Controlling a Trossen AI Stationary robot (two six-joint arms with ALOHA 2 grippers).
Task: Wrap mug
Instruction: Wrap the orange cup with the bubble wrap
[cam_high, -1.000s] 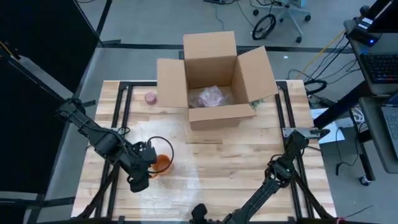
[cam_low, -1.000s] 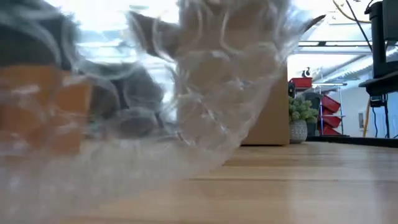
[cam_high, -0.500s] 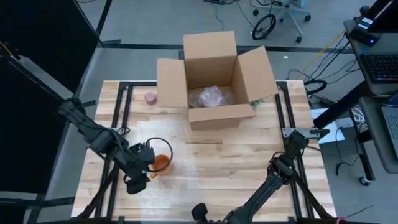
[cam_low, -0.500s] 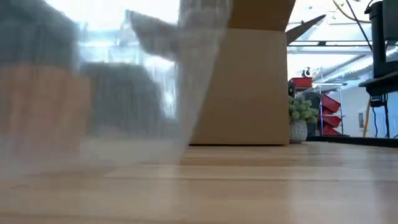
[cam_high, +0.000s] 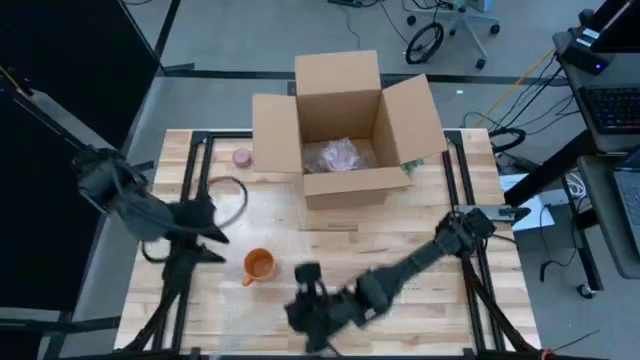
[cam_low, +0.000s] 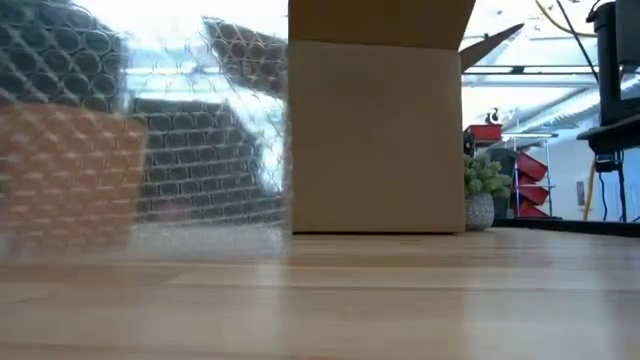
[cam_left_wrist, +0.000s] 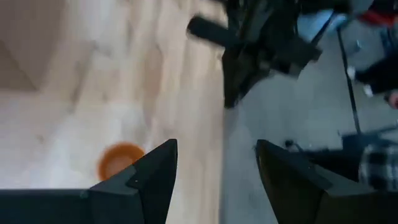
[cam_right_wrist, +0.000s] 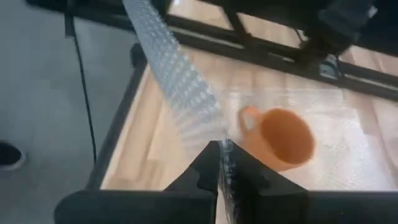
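An orange mug (cam_high: 260, 265) stands near the table's near left, on a clear sheet of bubble wrap (cam_right_wrist: 323, 149). In the low view the wrap (cam_low: 200, 150) rises as a wall in front of the mug (cam_low: 70, 170). My right gripper (cam_right_wrist: 222, 152) reaches in from the right, just right of the mug (cam_right_wrist: 280, 137), and is shut on the wrap. My left gripper (cam_high: 212, 230) hangs open to the mug's far left, holding nothing; its wrist view shows the mug (cam_left_wrist: 118, 158) below it. My right gripper pinches an edge of the bubble wrap (cam_right_wrist: 219, 134) between its two shut fingers, beside the mug's handle side. From the fingers a strip of wrap (cam_right_wrist: 177, 84) rises lifted off the table, while the rest of the sheet lies flat under the mug.
An open cardboard box (cam_high: 345, 130) stands at the far middle with a wrapped item (cam_high: 335, 155) inside. A small pink thing (cam_high: 242, 156) lies left of the box. Black frame rails (cam_high: 195, 180) run along both table sides. Bare wood lies between box and mug.
My left gripper has drawn back from the mug, up and toward the table's far left. My right gripper has swung in from the near edge toward the mug. The wrap, bunched up in front of the low camera before, now stands as a flat wall at the left.
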